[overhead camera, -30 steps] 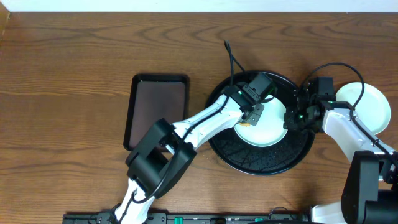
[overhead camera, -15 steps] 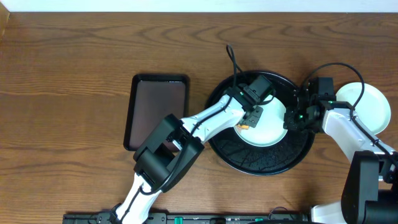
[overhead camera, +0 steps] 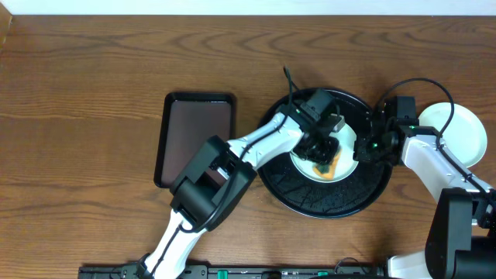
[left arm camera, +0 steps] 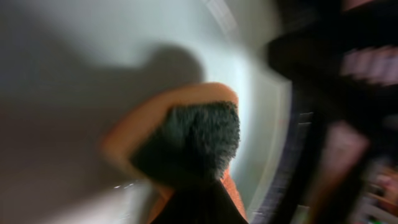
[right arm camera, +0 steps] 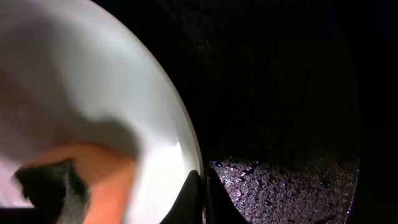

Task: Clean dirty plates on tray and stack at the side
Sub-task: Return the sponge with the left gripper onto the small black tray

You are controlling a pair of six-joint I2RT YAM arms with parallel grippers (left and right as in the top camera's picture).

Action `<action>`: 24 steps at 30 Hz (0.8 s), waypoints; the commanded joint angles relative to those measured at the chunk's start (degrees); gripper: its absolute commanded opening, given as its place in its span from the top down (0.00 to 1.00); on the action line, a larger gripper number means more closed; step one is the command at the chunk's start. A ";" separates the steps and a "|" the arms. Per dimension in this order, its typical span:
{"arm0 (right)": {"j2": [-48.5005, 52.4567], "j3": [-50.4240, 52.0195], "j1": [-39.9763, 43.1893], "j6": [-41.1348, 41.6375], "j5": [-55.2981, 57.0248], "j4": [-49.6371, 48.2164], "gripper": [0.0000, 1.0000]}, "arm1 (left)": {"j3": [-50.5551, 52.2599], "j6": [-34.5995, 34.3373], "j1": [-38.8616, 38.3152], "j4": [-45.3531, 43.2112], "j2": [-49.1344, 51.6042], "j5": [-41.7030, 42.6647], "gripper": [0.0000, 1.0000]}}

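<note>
1. Two plates show: a pale plate (overhead camera: 346, 149) lies face up inside the black tray (overhead camera: 325, 211), right of centre on the bench (overhead camera: 93, 93), and a second plate (overhead camera: 465, 136) sits on bare wood at the right edge
2. Left gripper (overhead camera: 319, 149) is clamped on an orange sponge (overhead camera: 325, 167) with a dark pad and presses it onto the pale plate; right gripper (overhead camera: 363, 147) pinches that plate's rim on the side toward the right edge, jaws nearly together
3. Risk, as I judge it: hard scrubbing could twist the plate out of that thin pinch and skate it across the tray, or tip its rim up (the left wrist view is blurred, so contact is hard to read)
4. Being round, the plate has no long axis; its hollow faces up. The sponge's longer side seems to run from the far edge toward the near edge, leaning rightward
</note>
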State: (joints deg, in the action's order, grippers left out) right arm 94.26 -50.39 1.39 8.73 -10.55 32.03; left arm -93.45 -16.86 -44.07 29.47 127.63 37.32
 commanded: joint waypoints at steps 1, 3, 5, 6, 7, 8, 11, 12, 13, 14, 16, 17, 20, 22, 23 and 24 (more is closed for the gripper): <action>-0.17 0.48 -0.70 0.61 -0.20 -0.09 0.99 | -6.51 -2.80 4.72 -1.40 -3.19 8.76 0.93; -0.17 0.48 -0.70 0.61 -0.20 -0.09 0.99 | -8.94 -3.26 7.61 -2.01 -6.08 8.72 0.93; -0.17 0.48 -0.70 0.61 -0.20 -0.09 0.99 | -9.90 -3.43 10.38 -2.16 -9.09 8.48 0.93; -0.17 0.48 -0.70 0.61 -0.20 -0.11 0.99 | -9.90 -3.41 11.98 -1.99 -10.78 8.28 0.92; -0.17 0.48 -0.70 0.61 -0.20 -0.13 0.99 | -9.90 -3.41 13.60 -0.96 -12.28 8.04 0.93; -0.17 0.48 -0.70 0.61 -0.20 -0.13 0.99 | -9.90 -3.41 15.19 0.81 -13.60 7.17 0.93; -0.17 0.48 -0.68 0.61 -0.17 -0.13 0.96 | -9.90 -2.62 19.67 9.88 -16.24 -0.68 0.93; -0.17 0.48 -0.70 0.59 -0.17 -0.13 0.91 | -9.90 -1.64 20.94 12.87 -16.61 -3.82 0.93; -0.17 0.48 -0.70 0.59 -0.17 -0.13 0.87 | -9.90 -0.09 22.67 17.62 -16.94 -9.60 0.93; -0.17 0.48 -0.68 0.59 -0.15 -0.11 0.84 | -9.90 0.57 23.54 20.06 -16.94 -13.07 0.93; -0.17 0.50 -0.68 0.57 0.04 -0.13 0.77 | -9.46 1.66 26.18 27.39 -16.74 -26.38 0.92; -0.15 0.50 -0.70 0.59 0.04 -0.13 0.76 | -8.94 1.66 27.06 29.35 -16.70 -31.36 0.93; -0.15 0.70 -0.70 0.61 0.04 -0.20 0.77 | -6.08 1.64 29.73 32.63 -16.52 -42.32 0.92; -0.15 1.22 -0.70 0.61 0.02 -0.87 0.77 | -3.45 1.64 31.39 32.81 -16.50 -43.65 0.92; -0.15 1.62 -0.70 0.61 0.04 -1.31 0.76 | -2.25 1.64 32.02 32.57 -16.50 -43.65 0.93; -0.15 2.16 -0.70 0.61 0.04 -2.01 0.76 | -0.72 1.64 32.74 32.02 -16.50 -43.65 0.93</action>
State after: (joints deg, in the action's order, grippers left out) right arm 94.26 -49.76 1.39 8.95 -10.52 30.85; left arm -97.01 -16.38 -12.86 61.60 110.50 2.39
